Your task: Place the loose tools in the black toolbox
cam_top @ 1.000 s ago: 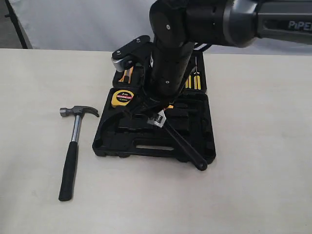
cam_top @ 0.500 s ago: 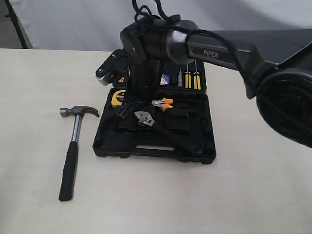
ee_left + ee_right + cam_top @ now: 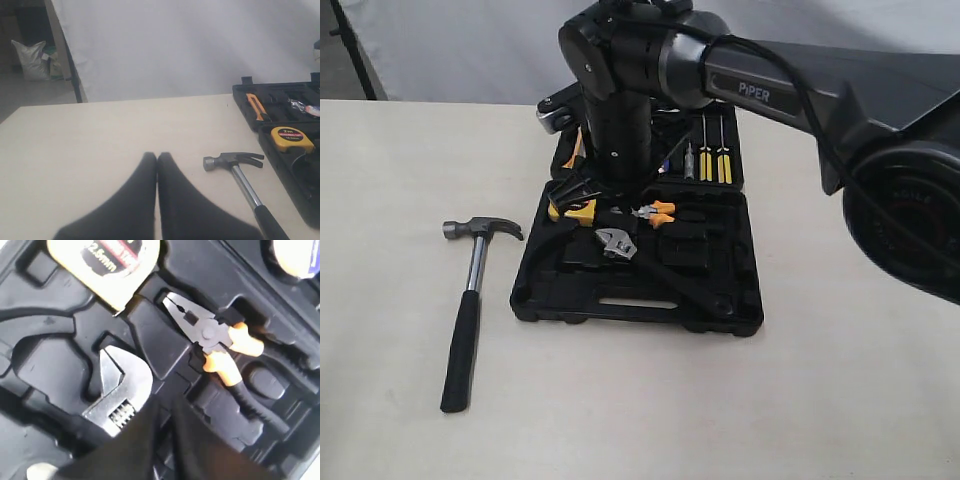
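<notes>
The claw hammer (image 3: 468,305) lies on the table left of the black toolbox (image 3: 635,305); the left wrist view shows it (image 3: 235,163) too. The silver adjustable wrench (image 3: 620,243) lies slantwise in the toolbox's near half, its head (image 3: 117,390) free. My right gripper (image 3: 166,405) hovers just beside that head, jaws a narrow gap apart with nothing between them. The right arm (image 3: 620,110) reaches over the toolbox. A small wrapped tape roll (image 3: 303,107) lies in the far half. My left gripper (image 3: 157,156) is shut and empty over bare table, left of the hammer.
A yellow tape measure (image 3: 578,211) and orange-handled pliers (image 3: 656,212) sit in the toolbox recesses. Yellow-handled screwdrivers (image 3: 713,165) stand in the far half. An orange-handled tool (image 3: 256,106) lies at the far half's left. A white backdrop rises behind the table.
The right gripper has let go of the wrench, which now rests inside the toolbox instead of overhanging its front edge. The right arm has moved down and sideways toward the tape measure.
</notes>
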